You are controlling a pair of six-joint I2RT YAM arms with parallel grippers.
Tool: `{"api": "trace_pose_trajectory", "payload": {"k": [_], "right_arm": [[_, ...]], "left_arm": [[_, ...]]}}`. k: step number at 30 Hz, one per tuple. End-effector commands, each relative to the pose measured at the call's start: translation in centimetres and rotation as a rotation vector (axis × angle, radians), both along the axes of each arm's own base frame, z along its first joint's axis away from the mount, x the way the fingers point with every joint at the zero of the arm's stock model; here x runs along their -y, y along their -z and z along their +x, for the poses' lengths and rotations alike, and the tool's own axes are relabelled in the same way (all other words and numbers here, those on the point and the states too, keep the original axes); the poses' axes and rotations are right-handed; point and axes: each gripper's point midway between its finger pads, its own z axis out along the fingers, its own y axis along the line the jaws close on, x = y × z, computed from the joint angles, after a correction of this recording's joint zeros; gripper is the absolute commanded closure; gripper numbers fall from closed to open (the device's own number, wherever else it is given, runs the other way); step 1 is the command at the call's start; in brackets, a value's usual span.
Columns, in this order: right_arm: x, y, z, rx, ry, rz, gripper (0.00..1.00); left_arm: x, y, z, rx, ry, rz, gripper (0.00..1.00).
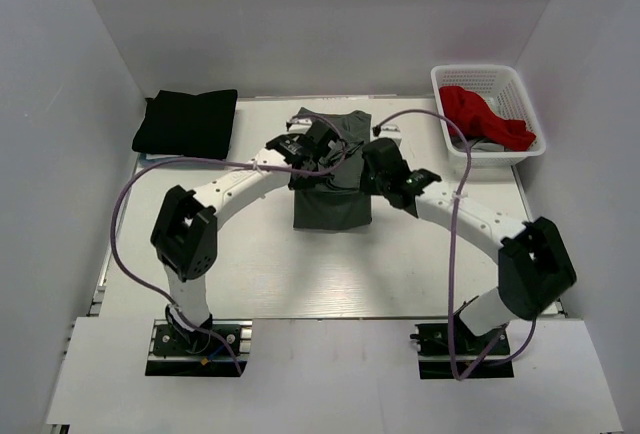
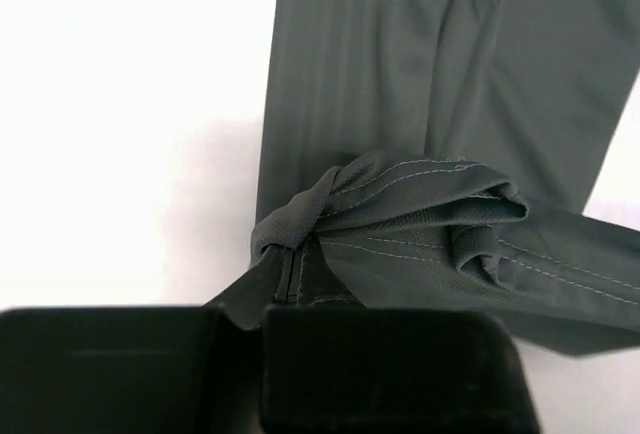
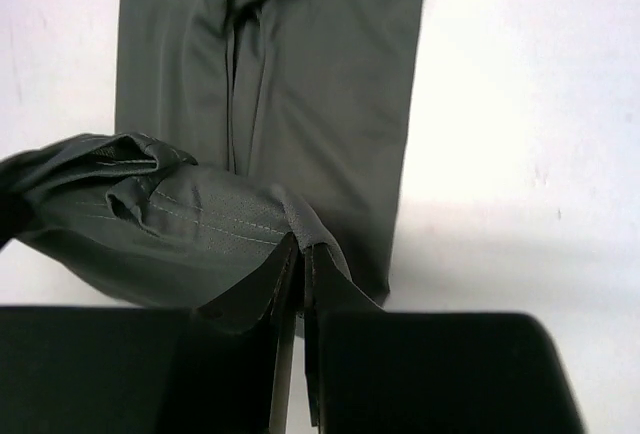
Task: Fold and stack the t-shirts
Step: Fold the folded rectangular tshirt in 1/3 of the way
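Pinching dark grey t-shirt point(image 1: 332, 212) hem corners: left gripper point(image 2: 290, 289), right gripper point(image 3: 300, 259), both clamped, held up for folding; black t-shirt point(image 1: 187, 122), ten o'clock, likely stack base.

The dark grey t-shirt point(image 2: 400, 74) is matt cloth, the basket point(image 1: 485, 79) plastic mesh.

Overhead view looks down from behind; both wrist views closely share the grey t-shirt point(image 2: 400, 54)

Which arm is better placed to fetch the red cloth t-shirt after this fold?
Likely right: the red cloth t-shirt lies in the white plastic mesh basket at the far right, on its side. The right gripper and left gripper are both shut on the dark grey cloth t-shirt.
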Motion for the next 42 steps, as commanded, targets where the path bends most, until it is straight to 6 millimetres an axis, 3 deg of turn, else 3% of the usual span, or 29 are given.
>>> {"api": "trace_pose_trajectory", "payload": {"k": [1,4,5,7,8,19,21,23,25,26,27,28,29,30,31,33,34,35,36,37,38,39,40,41,42], "right_arm": [[-0.8,-2.5,3.7,0.072,0.015,0.038,0.91],[-1.5,-1.8,5.4,0.041,-0.007,0.054,0.91],[-1.4,-0.4,5.8,0.011,-0.003,0.039,0.91],[-1.5,-0.6,6.6,-0.002,-0.009,0.064,0.91],[-1.6,0.3,6.6,-0.025,-0.010,0.060,0.91],[-0.9,3.5,8.0,-0.101,0.014,0.098,0.91],[-0.6,4.1,8.5,-0.115,0.025,0.087,0.85],[-0.5,4.5,9.3,-0.124,0.035,0.083,0.71],[-0.2,4.7,10.4,-0.117,0.055,0.095,0.57],[-0.7,4.3,11.3,-0.093,0.041,0.120,0.55],[-0.1,4.2,12.1,-0.080,0.056,0.114,0.55],[0.0,3.5,13.9,-0.051,0.071,0.123,0.53],[-0.2,3.1,14.5,-0.053,0.064,0.137,0.48],[0.6,3.1,14.8,-0.079,0.063,0.130,0.48],[0.0,1.2,15.5,-0.046,0.038,0.147,0.45],[-0.6,0.5,14.9,-0.038,-0.020,0.156,0.33],[-0.4,0.9,13.5,-0.039,-0.055,0.151,0.25],[-0.2,-0.5,12.9,-0.009,-0.074,0.156,0.10],[-1.6,-2.6,12.0,0.038,-0.147,0.214,0.10],[-1.2,0.0,9.9,-0.015,-0.175,0.200,0.10],[-1.7,-1.7,8.7,0.009,-0.221,0.234,0.10],[-2.0,0.1,6.9,-0.037,-0.268,0.246,0.10],[-2.8,0.4,5.8,-0.050,-0.301,0.253,0.10],[-3.1,0.0,5.0,-0.048,-0.326,0.265,0.10],[-4.1,-0.1,3.8,-0.064,-0.391,0.301,0.10]], "left_arm": [[0.5,-1.6,3.1,0.058,0.005,-0.021,1.00],[0.2,-0.5,4.9,0.041,-0.014,-0.010,1.00],[0.2,0.0,5.5,0.033,-0.006,-0.013,1.00],[1.1,0.3,6.2,0.034,0.014,-0.059,1.00],[1.3,0.4,6.1,0.026,0.035,-0.059,1.00],[2.6,2.3,7.7,0.003,0.118,-0.081,1.00],[2.4,3.4,8.1,-0.016,0.108,-0.069,1.00],[1.6,3.6,9.1,-0.022,0.084,-0.065,1.00],[1.2,4.4,9.9,-0.039,0.068,-0.055,0.91],[0.8,4.4,10.4,-0.039,0.056,-0.055,0.82],[-0.2,3.5,12.0,-0.007,0.024,-0.063,0.63],[-0.6,3.0,13.1,0.011,0.008,-0.073,0.08],[-1.0,3.2,14.2,0.019,-0.009,-0.077,0.00],[-1.9,0.7,16.2,0.072,-0.038,-0.104,0.00],[-2.1,-0.1,16.8,0.080,-0.051,-0.125,0.00],[-3.1,-2.4,17.1,0.112,-0.075,-0.146,0.00],[-3.1,-3.2,16.8,0.133,-0.085,-0.165,0.00],[-3.3,-3.8,16.4,0.149,-0.095,-0.183,0.00],[-3.9,-1.4,14.5,0.094,-0.088,-0.169,0.00],[-4.0,-4.6,14.2,0.171,-0.075,-0.233,0.00],[-4.7,-2.1,12.1,0.115,-0.071,-0.217,0.00],[-4.9,-2.0,11.1,0.109,-0.065,-0.224,0.00],[-5.4,-3.8,10.0,0.142,-0.072,-0.250,0.00],[-6.3,-1.5,7.8,0.083,-0.085,-0.226,0.00],[-6.4,-1.2,6.6,0.076,-0.077,-0.223,0.00]]}}
